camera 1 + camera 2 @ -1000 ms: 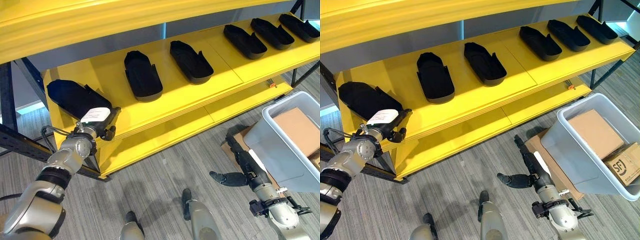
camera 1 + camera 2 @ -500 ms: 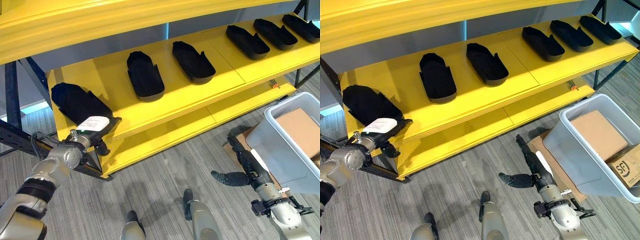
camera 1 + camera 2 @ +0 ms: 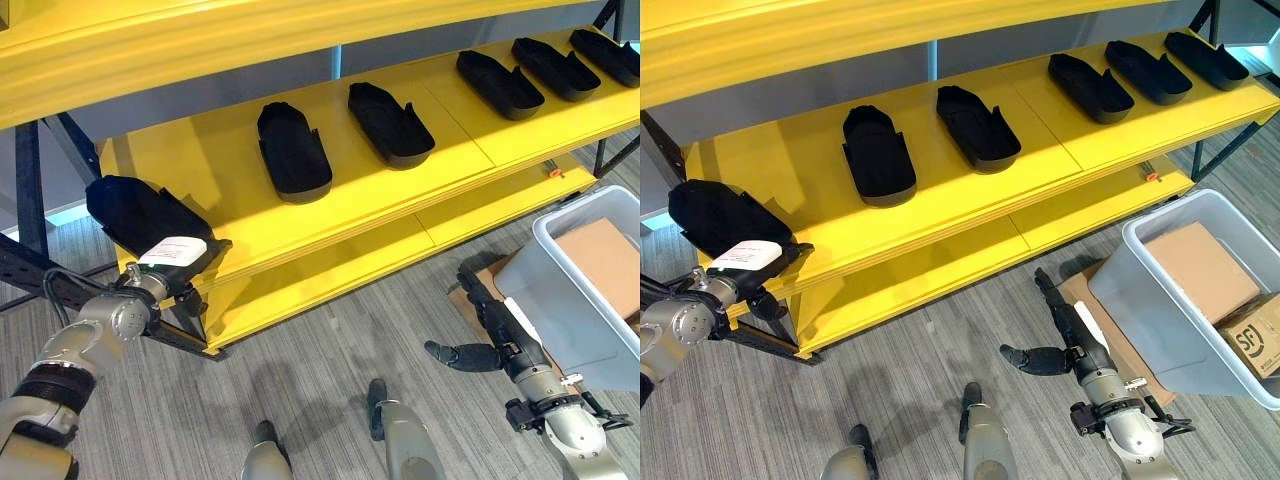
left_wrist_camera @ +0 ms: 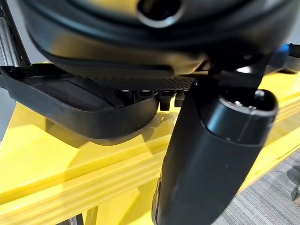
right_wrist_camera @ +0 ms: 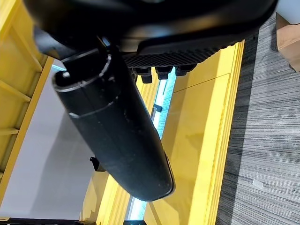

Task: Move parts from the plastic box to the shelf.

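**Left hand was open against a black part at the shelf's corner**

Left hand point(image 3: 165, 268) was at the near end of a black tray-like part point(image 3: 135, 212), fingers and black thumb spread open. The part reached up and away from the hand, tilted, over the left end of the yellow shelf point(image 3: 400, 200); in the left wrist view its underside point(image 4: 79, 105) lay close above the shelf's front edge, and whether it touched the board could not be told.

Farther along the shelf, to the right of that hand, five more black parts lay flat: two point(image 3: 293, 150) point(image 3: 390, 123) side by side near the middle and three point(image 3: 498, 84) point(image 3: 551, 68) point(image 3: 604, 53) in a row toward the far right end.

Right hand point(image 3: 475, 352) hung low over the grey floor point(image 3: 320, 350), fingers straight and holding nothing. Just beside it to the right stood the plastic box point(image 3: 560, 310), tilted, with a brown cardboard piece point(image 3: 600, 262) inside.
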